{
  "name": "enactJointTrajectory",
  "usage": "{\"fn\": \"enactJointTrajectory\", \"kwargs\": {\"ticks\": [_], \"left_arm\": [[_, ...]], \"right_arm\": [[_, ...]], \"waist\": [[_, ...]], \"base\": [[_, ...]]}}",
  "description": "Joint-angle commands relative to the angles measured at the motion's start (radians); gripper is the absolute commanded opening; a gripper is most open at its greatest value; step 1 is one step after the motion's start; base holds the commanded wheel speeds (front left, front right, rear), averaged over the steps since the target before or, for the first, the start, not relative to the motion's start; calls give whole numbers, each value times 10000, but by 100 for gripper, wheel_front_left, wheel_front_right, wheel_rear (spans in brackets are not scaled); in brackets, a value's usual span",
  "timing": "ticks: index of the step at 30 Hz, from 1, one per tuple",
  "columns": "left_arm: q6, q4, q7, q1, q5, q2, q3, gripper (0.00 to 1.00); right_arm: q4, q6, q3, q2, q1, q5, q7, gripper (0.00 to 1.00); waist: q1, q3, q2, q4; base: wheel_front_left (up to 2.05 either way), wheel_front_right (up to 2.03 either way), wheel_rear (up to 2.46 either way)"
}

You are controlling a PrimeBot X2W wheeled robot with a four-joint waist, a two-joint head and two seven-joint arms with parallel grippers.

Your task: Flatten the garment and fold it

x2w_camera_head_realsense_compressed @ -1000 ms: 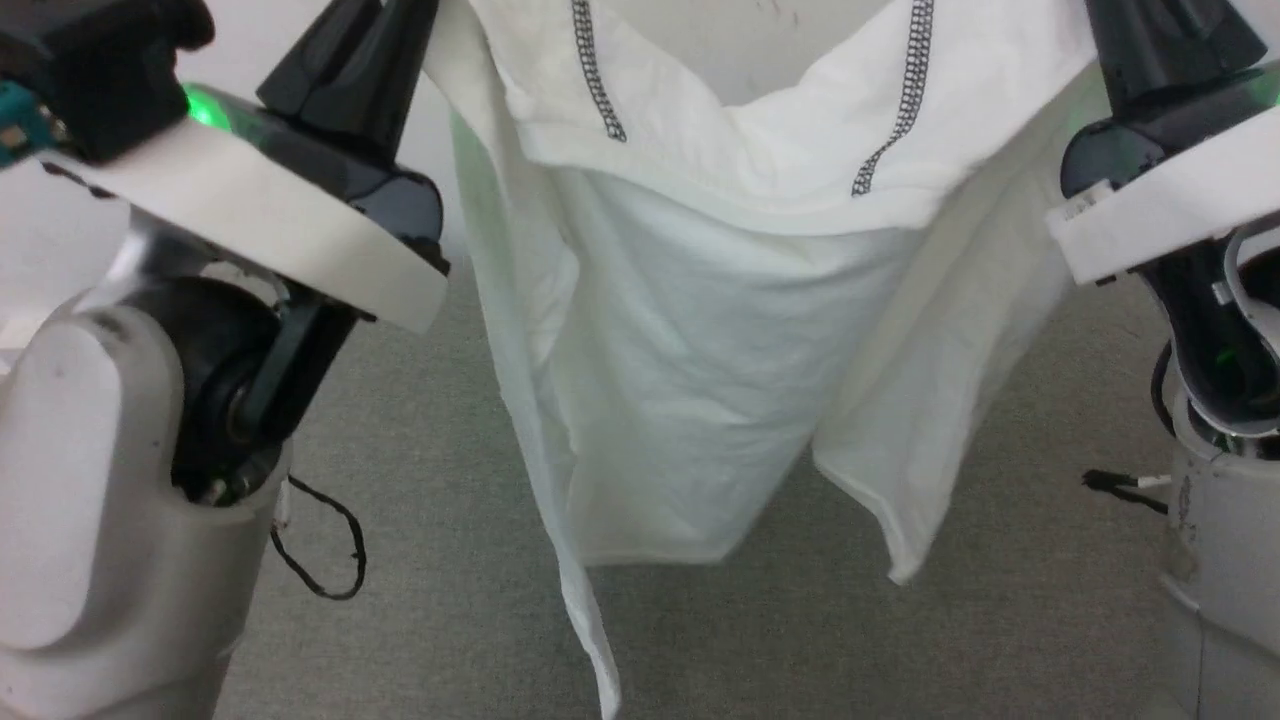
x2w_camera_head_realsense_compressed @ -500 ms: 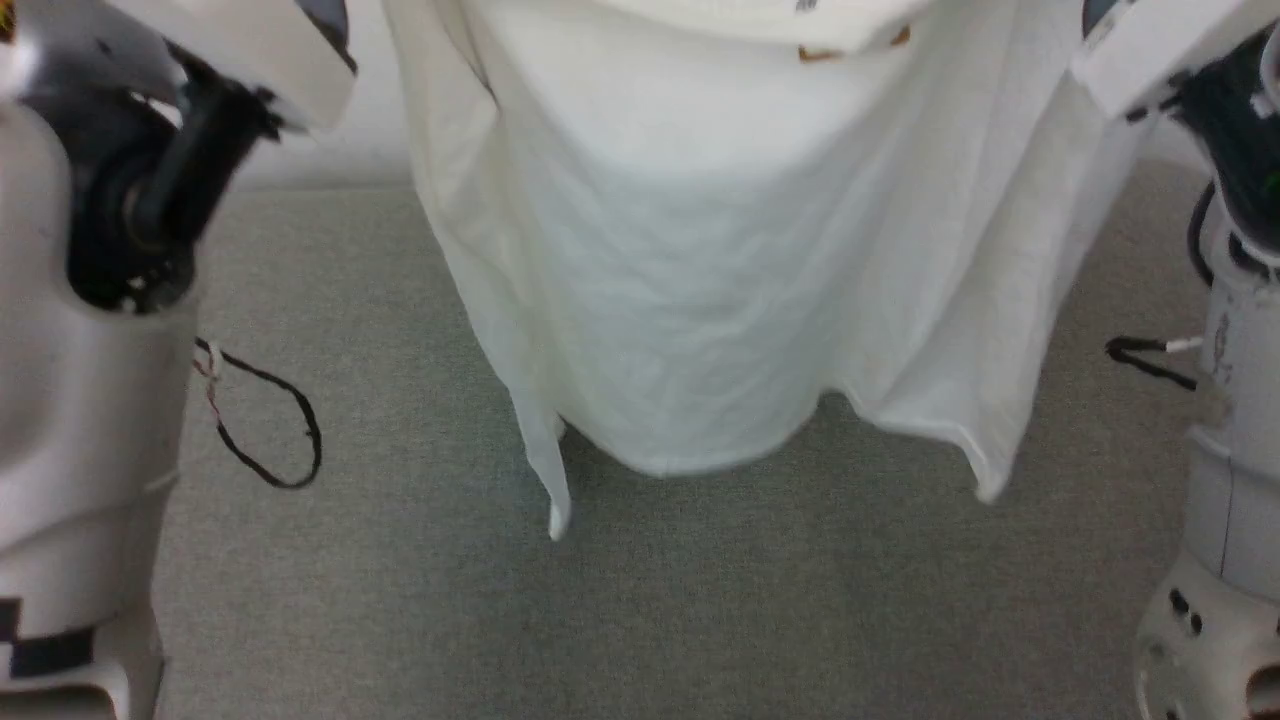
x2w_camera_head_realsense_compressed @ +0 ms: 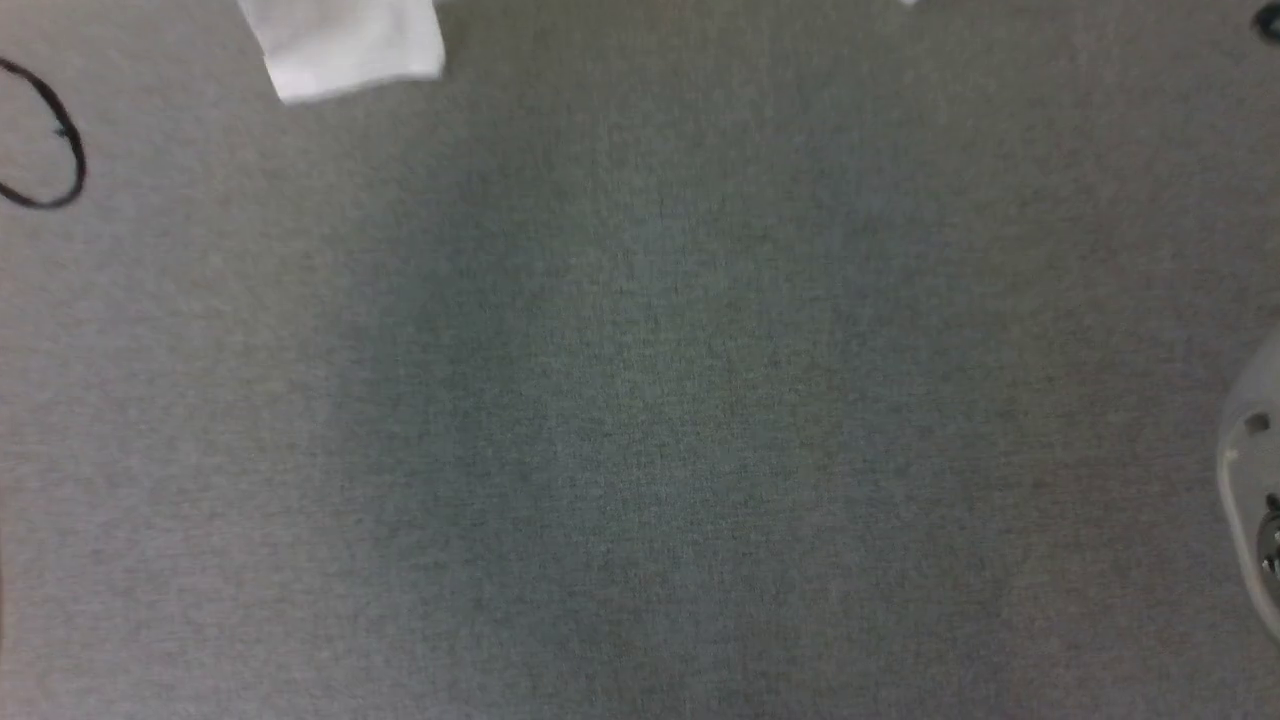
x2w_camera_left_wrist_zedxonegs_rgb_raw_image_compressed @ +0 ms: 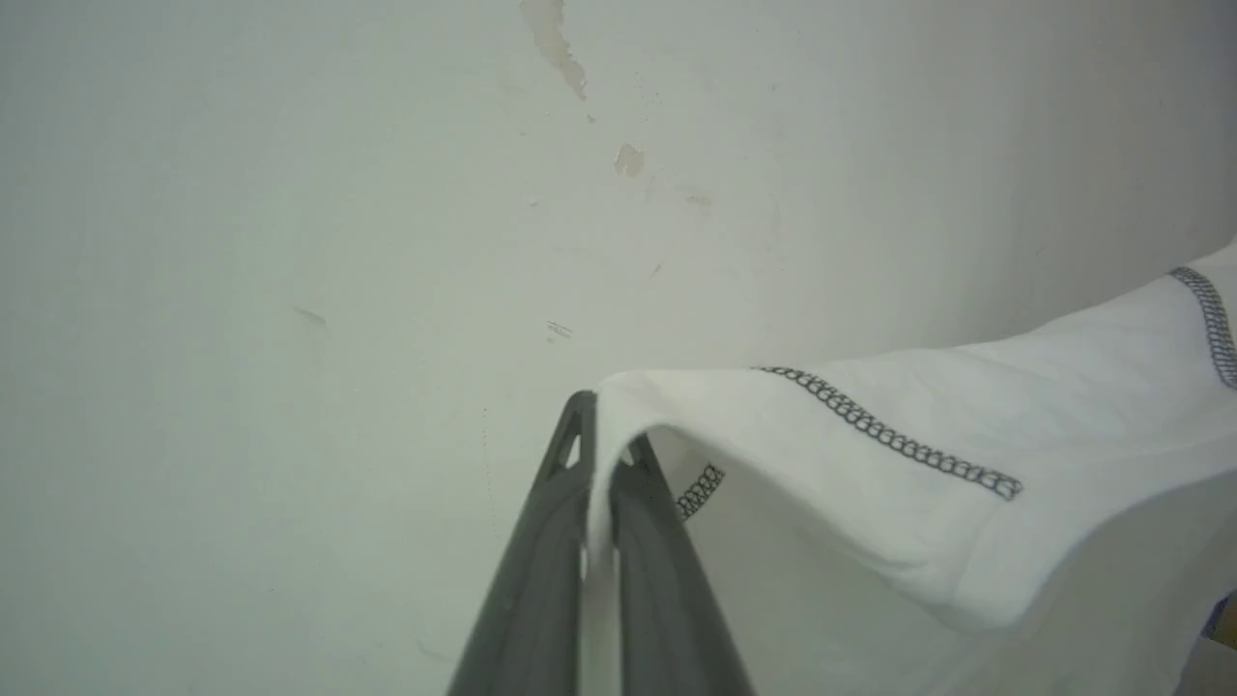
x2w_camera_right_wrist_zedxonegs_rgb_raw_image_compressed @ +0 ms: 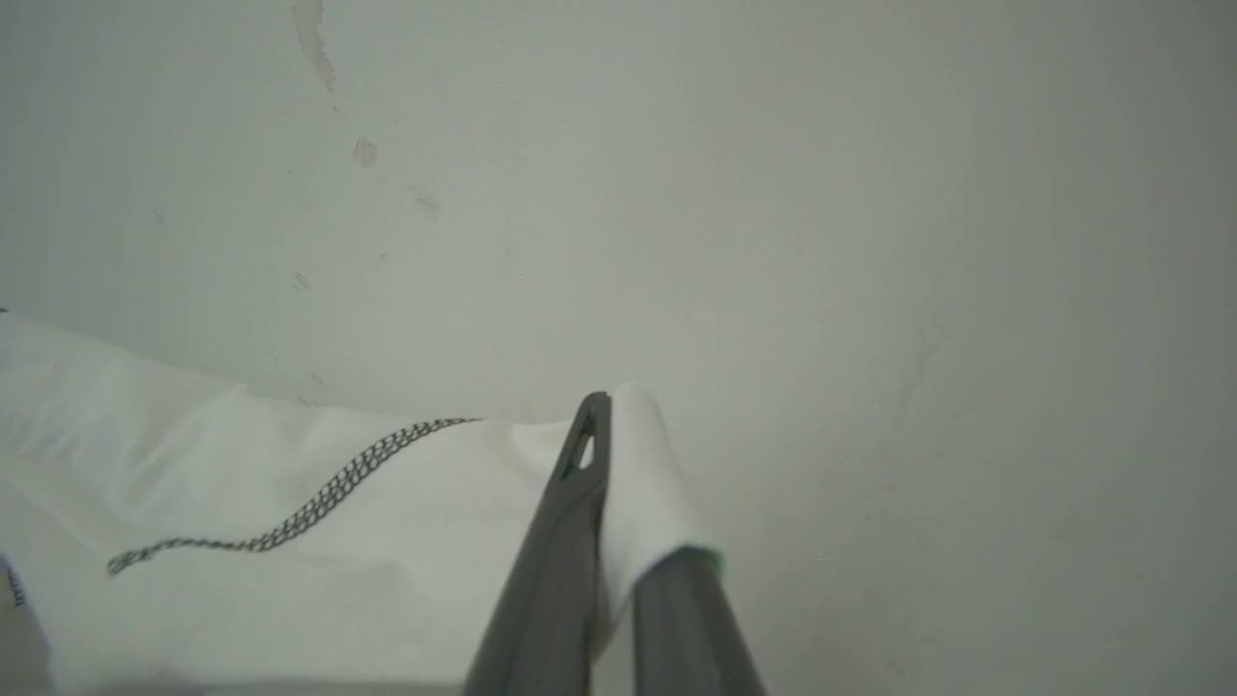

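Table top: flat grey woven cloth (x2w_camera_head_realsense_compressed: pixel 640 400), seen from straight above in the head view. The picture is soft, with a darker patch about the centre. A thin black cable (x2w_camera_head_realsense_compressed: pixel 62 150) loops at 9–10 o'clock and is cut by the left edge. A pale rounded housing (x2w_camera_head_realsense_compressed: pixel 1252 500) enters at 3–4 o'clock, mostly out of frame; I cannot tell which part of the robot it is. A small dark shape in the 1–2 o'clock corner is too cropped to identify.

Room: an off-white wall (x2w_camera_left_wrist_zedxonegs_rgb_raw_image_compressed: pixel 290 242) backs both wrist views. It is scuffed, with chipped paint (x2w_camera_left_wrist_zedxonegs_rgb_raw_image_compressed: pixel 556 43) at 12 o'clock.

The garment (x2w_camera_left_wrist_zedxonegs_rgb_raw_image_compressed: pixel 918 503) is white. In the left wrist view it runs from centre out to 3–4 o'clock, with a zigzag seam (x2w_camera_left_wrist_zedxonegs_rgb_raw_image_compressed: pixel 889 440) across it. The left gripper (x2w_camera_left_wrist_zedxonegs_rgb_raw_image_compressed: pixel 604 435) is clamped on a fold of its edge, the cloth pinched between the dark fingers (x2w_camera_left_wrist_zedxonegs_rgb_raw_image_compressed: pixel 541 561) and draped over one tip.

In the right wrist view the cloth spreads from centre to 8–9 o'clock. The right gripper (x2w_camera_right_wrist_zedxonegs_rgb_raw_image_compressed: pixel 611 454) is closed on it, and fabric wraps one finger and hides its tip.

In the head view a white corner of the garment hangs in at 11 o'clock, cropped by the top edge. Whether it touches the table top I cannot tell.
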Motion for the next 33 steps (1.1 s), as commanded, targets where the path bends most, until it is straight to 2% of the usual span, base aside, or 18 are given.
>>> {"fn": "enactJointTrajectory", "kwargs": {"ticks": [1,7,12,20,24,33], "left_arm": [[-116,122,-136,-175,162,62,-109,0],[-458,683,-1235,-538,549,329,-585,0],[-579,739,-2113,-218,532,639,-880,0],[-580,-736,-2492,1357,275,1310,-1259,0],[-132,-2225,-2556,2771,102,1618,-1105,0],[1626,-5268,-2637,7228,320,2281,-1088,0]], "right_arm": [[117,-6,-71,3,-204,-118,-112,0],[566,-6,-133,3,-660,-524,-551,0],[591,-6,81,3,-355,-336,-835,0],[-1315,-6,656,-420,1515,690,-405,0],[-2760,-6,769,-597,2942,1245,-51,0],[-5494,-6,309,-415,7133,2000,377,0]], "waist": [[-4,1786,0,-128],[-4,2776,0,112],[-4,3057,0,167],[-4,2837,0,146],[-4,2414,0,86],[-4,787,0,-22]], "base": [[0,0,0],[0,0,0],[0,0,0],[0,0,0],[0,0,0],[0,0,0]]}}
